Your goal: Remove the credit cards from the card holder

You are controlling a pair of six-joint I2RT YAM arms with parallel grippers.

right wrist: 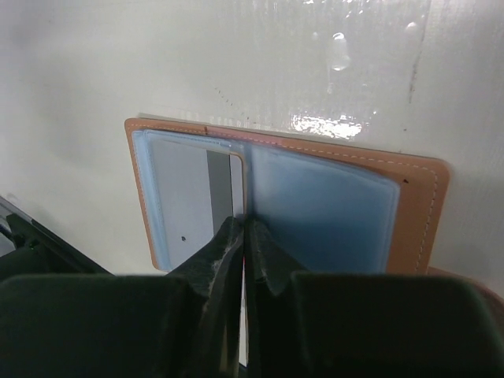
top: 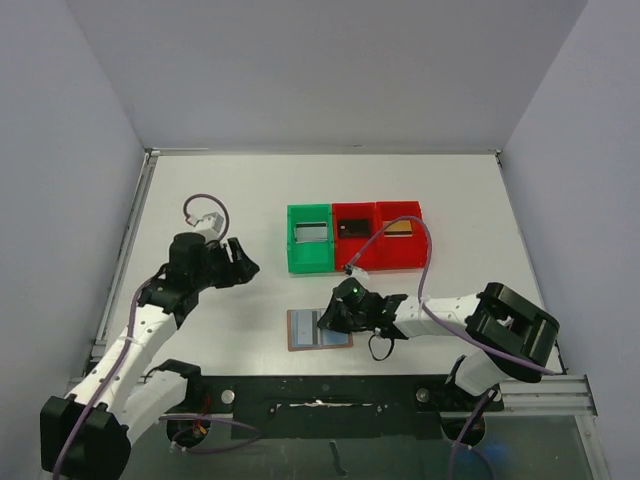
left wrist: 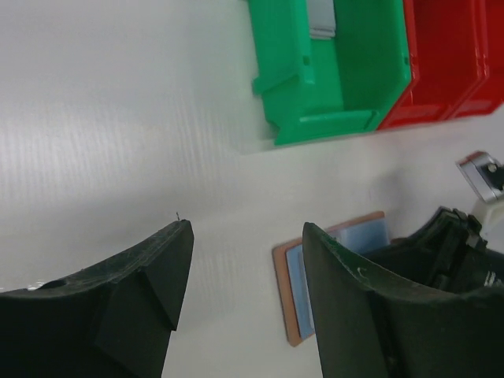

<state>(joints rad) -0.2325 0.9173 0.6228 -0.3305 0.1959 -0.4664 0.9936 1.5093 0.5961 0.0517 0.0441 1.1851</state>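
Brown card holder (right wrist: 319, 206) open, R claw (right wrist: 242, 226) closed at fold

A robotics lab test cell. A plain white table (top: 250, 200) is boxed in on three sides by bare grey-white panels (top: 330, 70). Two white and black robot arms, the left arm (top: 140, 330) and the right arm (top: 450, 310), are bolted to a black mounting rail (top: 330, 395) at the near edge, beside a strip of aluminium framing (top: 560, 385). Loose purple cables (top: 425, 260) loop off both arms. A green bin (top: 309, 240), two red bins (top: 378, 235) and a brown card holder (top: 320, 330) sit on the table.
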